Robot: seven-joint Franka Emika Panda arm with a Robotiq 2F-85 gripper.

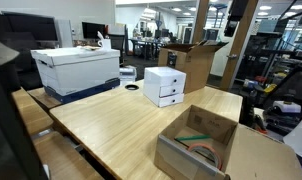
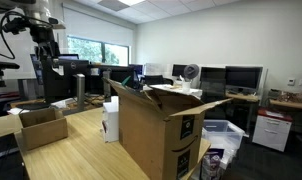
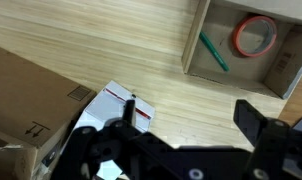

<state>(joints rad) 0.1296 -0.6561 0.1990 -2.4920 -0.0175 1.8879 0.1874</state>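
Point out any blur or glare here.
In the wrist view the gripper is dark and blurred, while the small cardboard box is sharp; in an exterior view the bright window leaves the robot arm dim; in an exterior view a blurred dark shape crowds the left edge.

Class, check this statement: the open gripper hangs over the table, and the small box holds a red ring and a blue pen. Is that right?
Not quite. The pen is green, not blue, as the wrist view shows. The rest stands: the open gripper hangs over the table, and the small box holds a red ring.
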